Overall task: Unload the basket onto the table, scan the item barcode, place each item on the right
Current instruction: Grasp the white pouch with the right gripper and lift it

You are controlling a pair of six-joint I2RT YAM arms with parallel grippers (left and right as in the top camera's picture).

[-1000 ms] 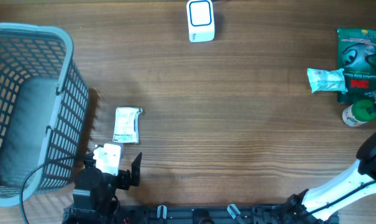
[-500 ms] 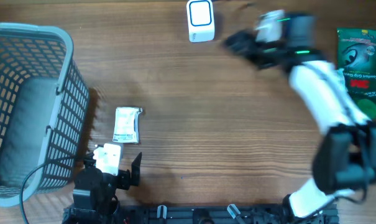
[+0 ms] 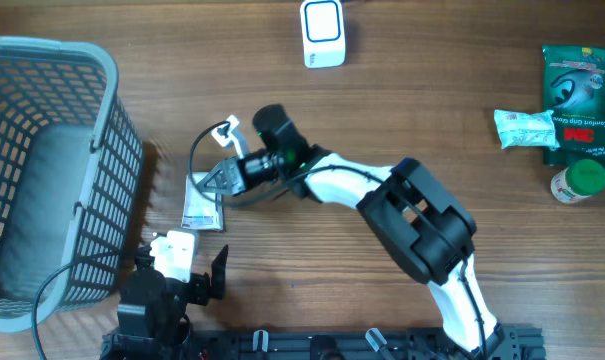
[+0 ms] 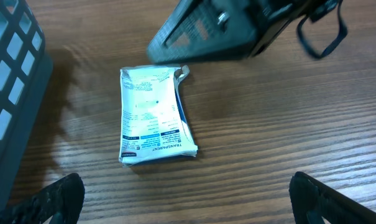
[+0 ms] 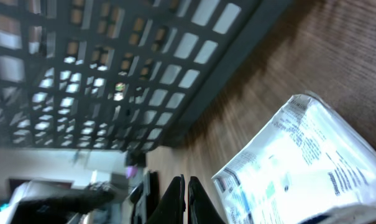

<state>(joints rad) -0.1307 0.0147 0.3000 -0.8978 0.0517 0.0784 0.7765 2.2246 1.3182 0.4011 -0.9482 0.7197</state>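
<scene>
1. Your right gripper [image 3: 210, 181] is clenched tight on nothing, with its tips just beside the packet's [image 3: 203, 212] top edge.
2. Your left gripper [image 3: 182, 266] is wide open, and the packet lies flat on the counter [image 3: 402, 110] right ahead of it.

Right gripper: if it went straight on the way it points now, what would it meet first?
Probably the basket's side wall, straight beyond the right gripper. The white packet lies just beside that line; depth is unclear.
</scene>
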